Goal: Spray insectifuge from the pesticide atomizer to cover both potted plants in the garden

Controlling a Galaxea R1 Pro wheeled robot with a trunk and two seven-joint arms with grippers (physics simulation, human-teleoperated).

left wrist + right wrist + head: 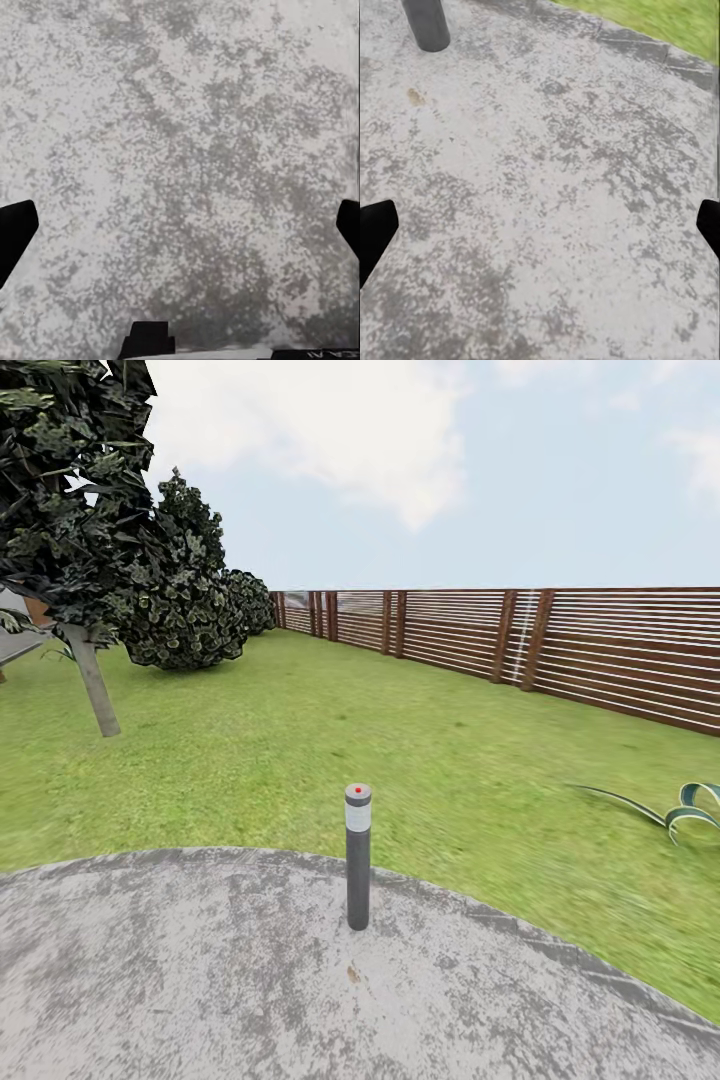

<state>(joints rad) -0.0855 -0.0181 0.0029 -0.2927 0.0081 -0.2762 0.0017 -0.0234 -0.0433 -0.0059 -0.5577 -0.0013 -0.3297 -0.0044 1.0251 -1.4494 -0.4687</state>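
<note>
The garden's lawn [300, 760] stretches to the slatted fence [600, 650] on the far right, trees [90, 520] far left. I stand on the round grey patio [200, 980]; a grey bollard [357, 857] rises at its far edge. Both arms point down at the paving, my left claw [180, 225] and right claw [540, 225] spread wide, holding nothing.

Under me the round paved patio [200, 980] is mottled grey and white, with one small brown stain; the slim post [358, 857] is dark grey, pale-banded, red-dotted on top; the lawn [300, 760] is green; the slatted wooden fence [560, 645] is reddish brown; my fingertips [15, 232] are black.
</note>
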